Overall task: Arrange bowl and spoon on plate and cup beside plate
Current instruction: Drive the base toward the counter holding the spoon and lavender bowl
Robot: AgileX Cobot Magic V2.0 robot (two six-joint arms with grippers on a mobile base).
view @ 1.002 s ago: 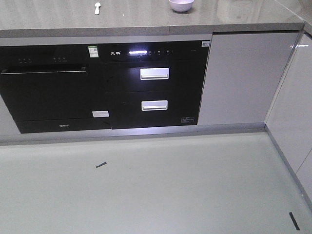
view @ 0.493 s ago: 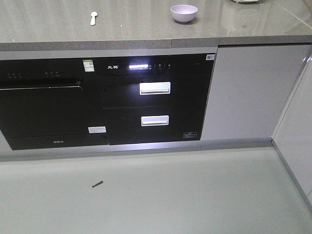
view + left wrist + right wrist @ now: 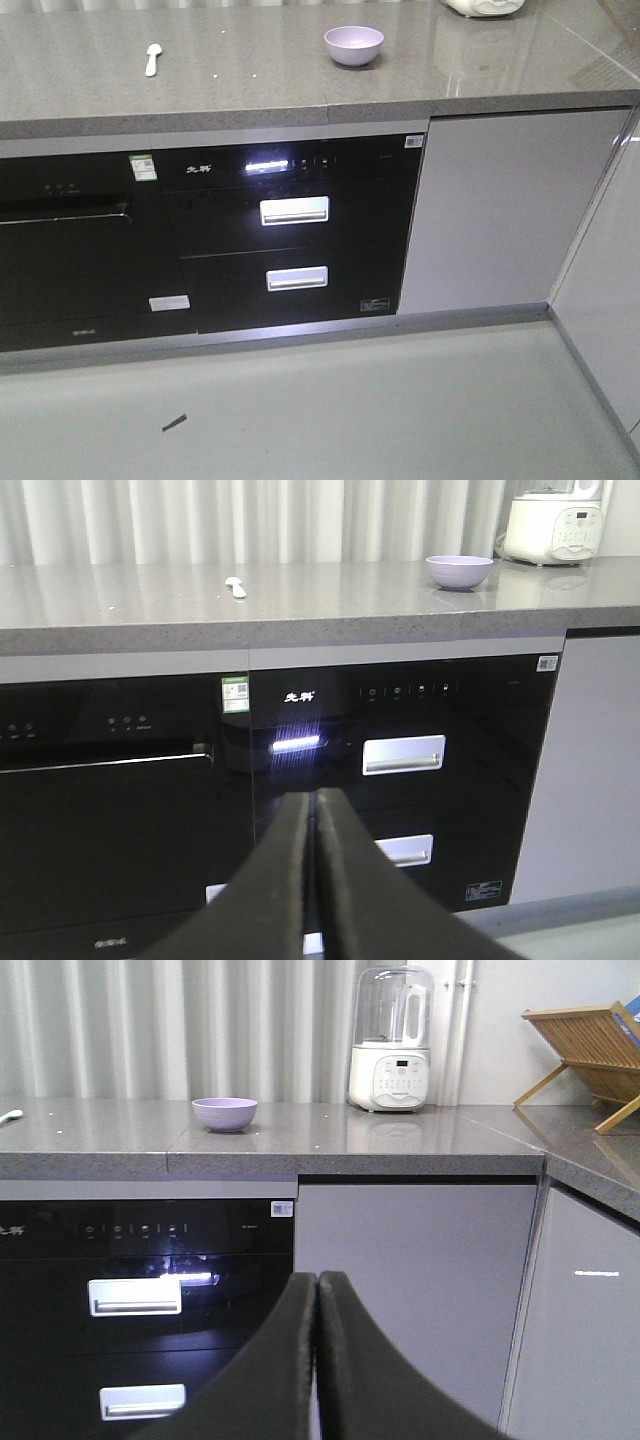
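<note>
Grey counter (image 3: 250, 85) over black ovens (image 3: 290, 240), curtain (image 3: 250, 520) behind. On top, left to right: one spoon (image 3: 152, 58), one bowl (image 3: 353, 45) well apart from it, one white blender (image 3: 392, 1040), one wooden rack (image 3: 590, 1045). Left gripper (image 3: 311, 796) and right gripper (image 3: 317, 1278) both pinched tight, holding nothing.

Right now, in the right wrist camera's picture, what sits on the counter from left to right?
At the left edge the spoon → bowl → white blender → wooden rack.
</note>
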